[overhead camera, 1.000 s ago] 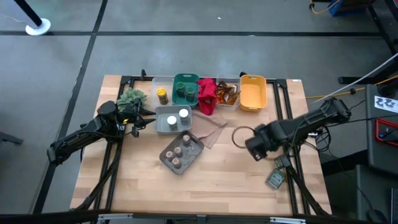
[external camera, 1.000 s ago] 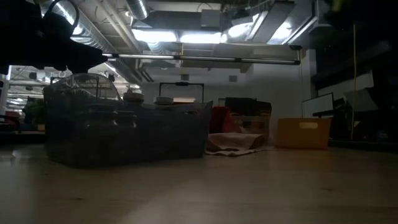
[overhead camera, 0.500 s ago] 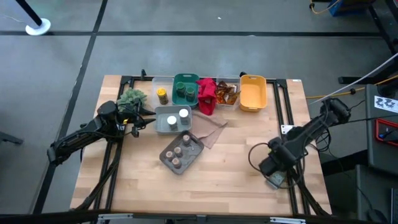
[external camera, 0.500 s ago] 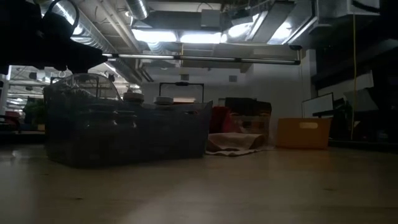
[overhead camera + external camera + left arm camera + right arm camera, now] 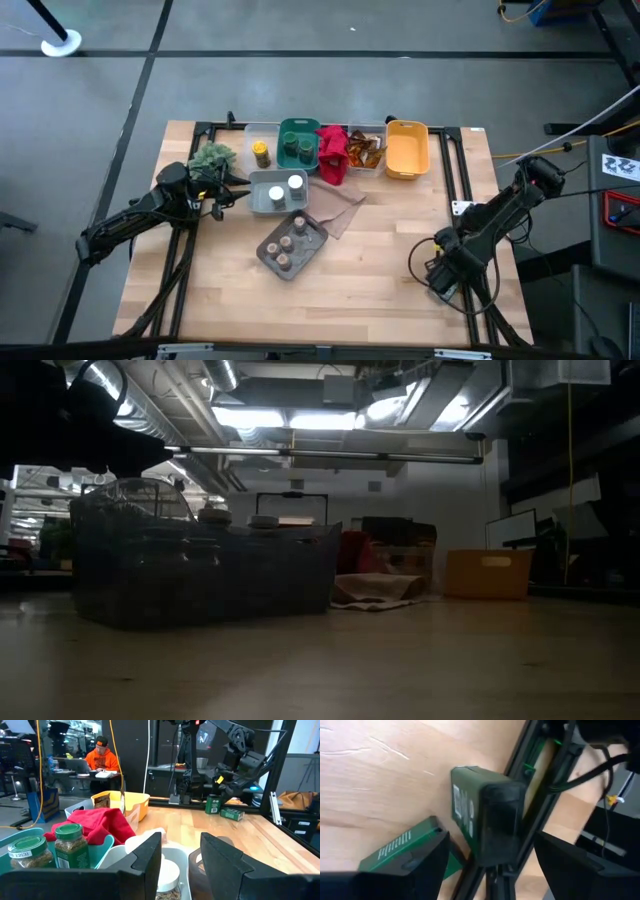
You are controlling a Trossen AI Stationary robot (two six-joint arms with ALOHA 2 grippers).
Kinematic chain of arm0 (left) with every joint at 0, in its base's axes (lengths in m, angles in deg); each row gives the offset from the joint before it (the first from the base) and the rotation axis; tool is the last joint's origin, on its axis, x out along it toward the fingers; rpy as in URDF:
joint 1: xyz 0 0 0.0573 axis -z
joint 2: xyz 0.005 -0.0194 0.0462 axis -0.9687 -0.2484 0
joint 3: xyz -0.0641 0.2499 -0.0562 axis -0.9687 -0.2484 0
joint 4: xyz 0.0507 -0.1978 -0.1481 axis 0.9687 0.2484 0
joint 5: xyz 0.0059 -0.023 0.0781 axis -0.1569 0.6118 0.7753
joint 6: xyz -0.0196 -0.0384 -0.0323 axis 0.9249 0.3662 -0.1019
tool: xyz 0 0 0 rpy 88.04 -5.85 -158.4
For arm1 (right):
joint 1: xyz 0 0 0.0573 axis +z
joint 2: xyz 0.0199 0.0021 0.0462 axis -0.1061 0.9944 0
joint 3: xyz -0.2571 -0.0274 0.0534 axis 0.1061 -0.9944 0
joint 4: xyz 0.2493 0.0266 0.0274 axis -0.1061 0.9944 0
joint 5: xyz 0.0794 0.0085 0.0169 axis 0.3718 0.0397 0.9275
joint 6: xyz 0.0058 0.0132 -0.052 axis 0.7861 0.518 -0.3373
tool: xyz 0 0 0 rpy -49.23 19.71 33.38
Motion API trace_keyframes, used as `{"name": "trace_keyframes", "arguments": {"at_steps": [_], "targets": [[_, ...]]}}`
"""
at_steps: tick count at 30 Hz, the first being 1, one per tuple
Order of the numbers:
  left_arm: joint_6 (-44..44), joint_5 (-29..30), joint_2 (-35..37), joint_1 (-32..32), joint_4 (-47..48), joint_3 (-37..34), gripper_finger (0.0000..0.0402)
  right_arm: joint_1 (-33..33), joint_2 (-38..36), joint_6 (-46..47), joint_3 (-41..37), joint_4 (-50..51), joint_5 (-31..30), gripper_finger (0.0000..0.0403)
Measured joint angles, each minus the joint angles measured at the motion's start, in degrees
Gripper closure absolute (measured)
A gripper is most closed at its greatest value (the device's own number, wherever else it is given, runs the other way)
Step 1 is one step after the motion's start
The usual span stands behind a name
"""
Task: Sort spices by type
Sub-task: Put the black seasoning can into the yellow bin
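Spices lie beneath the right pincer (image 5: pixel 447 280) at the bench's (image 5: pixel 370 280) right edge: a dark green box-shaped container (image 5: pixel 485 815) standing between its spread fingers, a flat green packet (image 5: pixel 395 852) just beside it, both against the black frame rail (image 5: pixel 520 785). Both wrist views show them. Left pincer (image 5: pixel 180 857), fingers apart, points toward the white-lidded jar (image 5: pixel 167 875).

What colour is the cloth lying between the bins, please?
The cloth is red, clearest in the high view.
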Motion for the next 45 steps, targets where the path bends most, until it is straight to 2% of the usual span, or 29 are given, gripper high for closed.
{"name": "trace_keyframes", "arguments": {"at_steps": [12,16,23,29,35,39,45], "targets": [[0.0,0.0,0.0,0.0,0.0,0.0,0.0274,-0.2,-2.4,-0.2,-9.8,-14.4,-1.6,0.0121],[0.0,0.0,0.0,0.0,0.0,0.0,0.0274,-0.2,-2.4,0.7,-11.0,-16.8,-2.8,0.0161],[0.0,0.0,0.0,0.0,0.0,0.0,0.0274,-1.7,-2.5,4.4,-11.0,-18.0,-8.9,0.0283],[0.0,0.0,0.0,0.0,0.0,0.0,0.0274,-8.9,-2.5,2.4,-8.9,-18.7,-20.3,0.0291],[0.0,0.0,0.0,0.0,0.0,0.0,0.0274,-19.5,-2.6,-8.9,-4.2,-18.8,-22.7,0.0285],[0.0,0.0,0.0,0.0,0.0,0.0,0.0274,-27.8,-2.6,-21.5,-0.1,-18.6,-22.6,0.0274],[0.0,0.0,0.0,0.0,0.0,0.0,0.0274,-41.8,-2.6,-42.8,6.3,-18.4,-22.6,0.0289]]}}
